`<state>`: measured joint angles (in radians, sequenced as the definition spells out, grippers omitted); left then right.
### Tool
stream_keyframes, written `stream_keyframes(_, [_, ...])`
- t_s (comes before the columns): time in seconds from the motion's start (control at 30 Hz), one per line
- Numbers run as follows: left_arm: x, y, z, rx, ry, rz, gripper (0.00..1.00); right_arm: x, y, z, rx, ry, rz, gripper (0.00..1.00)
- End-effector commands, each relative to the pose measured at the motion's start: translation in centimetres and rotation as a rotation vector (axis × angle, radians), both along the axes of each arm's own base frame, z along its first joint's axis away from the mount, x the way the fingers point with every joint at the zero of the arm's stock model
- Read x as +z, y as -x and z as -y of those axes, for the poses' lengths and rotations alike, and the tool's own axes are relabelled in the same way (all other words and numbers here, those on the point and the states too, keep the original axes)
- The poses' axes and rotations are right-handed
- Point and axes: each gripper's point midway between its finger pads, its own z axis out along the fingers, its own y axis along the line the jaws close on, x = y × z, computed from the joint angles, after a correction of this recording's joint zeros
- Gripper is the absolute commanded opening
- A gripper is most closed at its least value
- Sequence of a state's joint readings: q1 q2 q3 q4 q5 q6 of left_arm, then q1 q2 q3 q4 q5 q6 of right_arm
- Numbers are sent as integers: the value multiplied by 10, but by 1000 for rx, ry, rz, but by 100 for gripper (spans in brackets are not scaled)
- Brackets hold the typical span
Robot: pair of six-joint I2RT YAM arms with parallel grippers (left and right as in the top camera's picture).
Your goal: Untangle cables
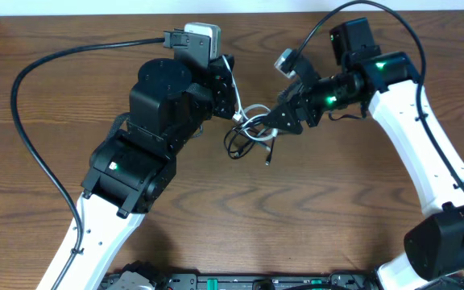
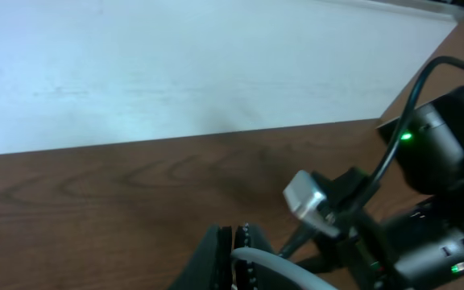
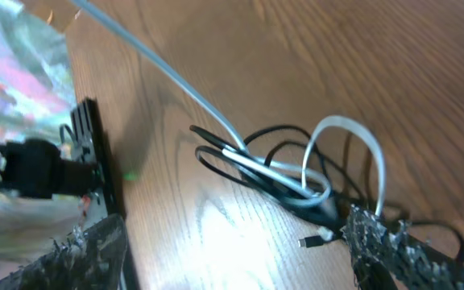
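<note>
**Cable tangle and both grippers, read from left to right about the tangle.**

Left of the tangle: the black two-finger left gripper (image 1: 234, 103) sits just beside the loops. In the left wrist view its jaws (image 2: 232, 256) look closed on the thin flexible white cable (image 2: 274, 263), which comes out from between the fingers. The grip itself lies at the frame's lower edge and is only partly visible.

Centre: the white cable (image 1: 254, 121) and the thin flexible black cable (image 1: 234, 149) hang looped through one another above the brown wood-grain table (image 1: 337, 209). In the right wrist view one straight run of white cable (image 3: 176, 76) leaves the tangle toward the upper left. A white loop arches over the black cable (image 3: 280, 133). A small connector plug (image 1: 268, 160) trails just below the tangle.

Right of the tangle: the black two-finger right gripper (image 1: 280, 121) is at the tangle's right edge. Its jaws (image 3: 228, 229) are spread wide and hold nothing, and one finger (image 3: 373, 238) lies over the outermost strands.
</note>
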<state>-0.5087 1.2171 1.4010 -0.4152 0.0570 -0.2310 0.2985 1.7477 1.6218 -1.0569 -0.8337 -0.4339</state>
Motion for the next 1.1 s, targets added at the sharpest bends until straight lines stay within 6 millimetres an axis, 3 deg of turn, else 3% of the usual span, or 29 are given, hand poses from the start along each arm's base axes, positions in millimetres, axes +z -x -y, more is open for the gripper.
stream_keyframes(0.0, [12,8,3,-26,52,8,8,-27,2,-10,76,34,1,79])
stream_keyframes(0.23, [22,18,3,-51,80,22,7,-68,-15,-17,-17,52,-169,70])
stream_keyframes(0.4, [6,24,4,-66,69,-53,7,-69,-16,-26,-39,5,-238,69])
stream_keyframes(0.47, [-14,25,3,-63,33,-123,7,-69,-16,-26,-61,6,-264,69])
stream_keyframes(0.7, [-111,20,5,-47,-141,-437,8,-78,-23,-18,-209,72,-367,65])
stream_keyframes(0.97, [-216,6,8,-35,-315,-718,7,-104,-38,24,-460,258,-438,69])
stream_keyframes(1.0, [-229,5,8,-40,-337,-749,8,-106,-40,32,-485,274,-443,70])
stream_keyframes(1.07, [-244,4,8,-45,-364,-785,23,-108,-43,44,-516,292,-450,70])
